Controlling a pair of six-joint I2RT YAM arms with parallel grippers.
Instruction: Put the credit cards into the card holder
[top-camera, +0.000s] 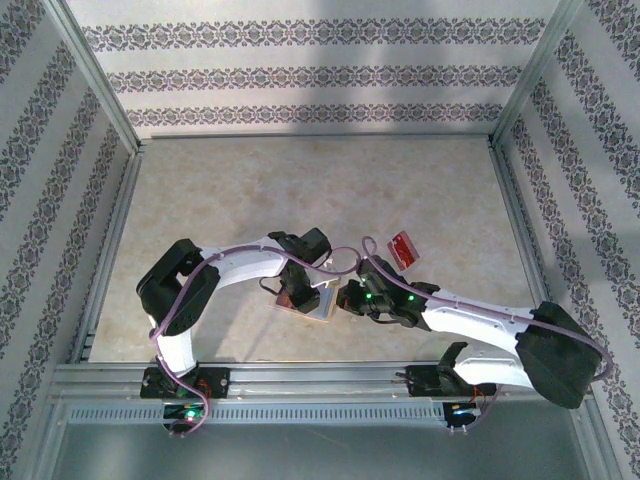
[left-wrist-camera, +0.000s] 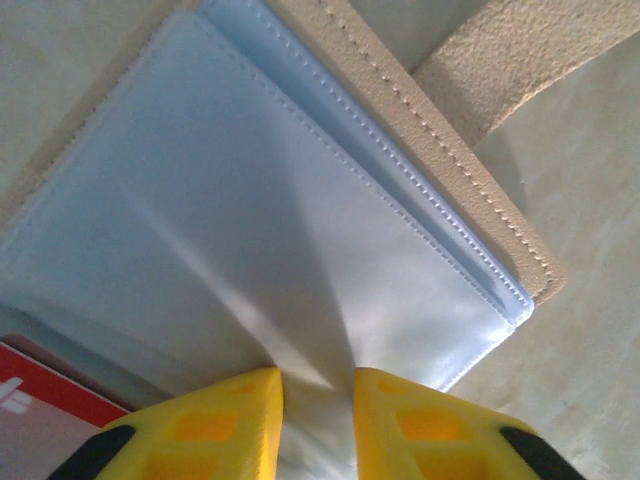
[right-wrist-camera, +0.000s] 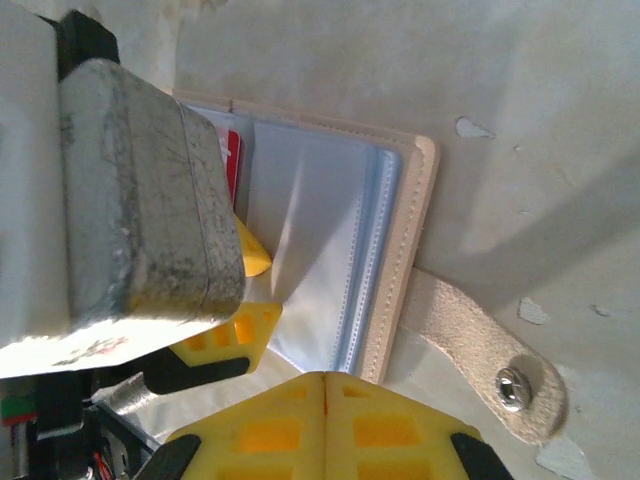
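Overhead view: two white robot arms (top-camera: 250, 262) bend inward over a mottled beige surface (top-camera: 300, 190). An open tan-beige folding card holder (top-camera: 318, 303) lies just below the centre of the frame. The left hand (top-camera: 298, 292) is at its left side and the right hand (top-camera: 350, 298) at its right edge. A loose red card with white marks (top-camera: 402, 247) lies flat on the surface, up and right of the holder and apart from it.

Left wrist view: the left hand (left-wrist-camera: 318, 395) rises from the bottom edge, partly open and closing over a pale blue-grey plastic pocket leaf of the card holder (left-wrist-camera: 350, 200). The leaf shows in the narrow gap between the yellow fingertips (left-wrist-camera: 240, 425). A tucked red card (left-wrist-camera: 40, 395) peeks out at lower left, beneath that leaf.

Right wrist view: the right hand (right-wrist-camera: 325, 385) sits at bottom centre, clenched with its yellow tips pressed together and nothing between them, just at the lower edge of the card holder (right-wrist-camera: 320, 230). The tucked red card (right-wrist-camera: 230, 160) shows at the holder's upper left. A tan snap tab (right-wrist-camera: 470, 335) lies at lower right. The left hand (right-wrist-camera: 255, 292) is partly open over the leaf at left.
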